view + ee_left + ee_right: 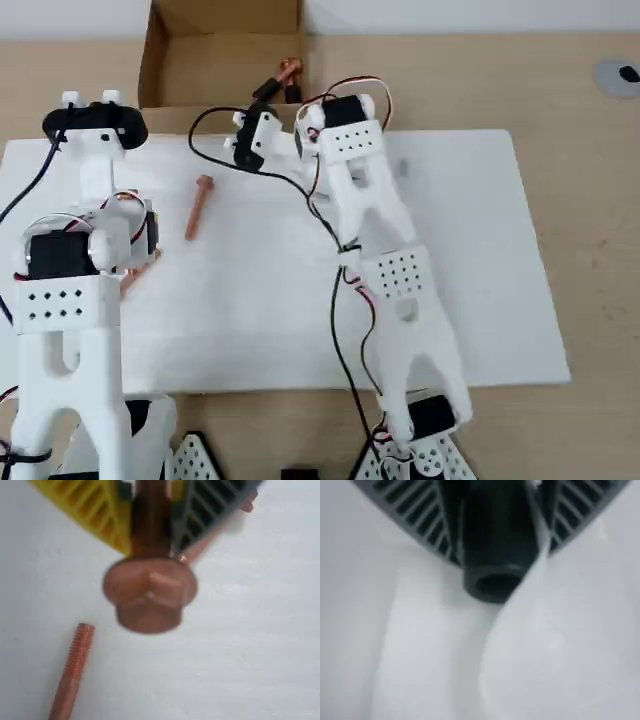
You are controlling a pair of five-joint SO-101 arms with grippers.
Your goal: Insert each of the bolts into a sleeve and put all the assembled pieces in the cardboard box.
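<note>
My left gripper (150,515) is shut on a copper bolt (150,592), its hex head pointing at the camera between the yellow and grey fingers. In the high view that bolt (141,270) pokes out beside the left arm over the white mat (470,260). A second bolt (200,206) lies loose on the mat, and the left wrist view has it as bolt (73,677). My right gripper (495,525) is shut on a black sleeve (492,565) with its open end empty. It hangs at the mat's far edge (256,148), in front of the cardboard box (160,70).
A copper bolt set in a black sleeve (281,80) rests at the box's near right corner. Black and red cables (335,260) trail across the middle of the mat. The right side of the mat is bare, and bare wood table (590,200) lies beyond it.
</note>
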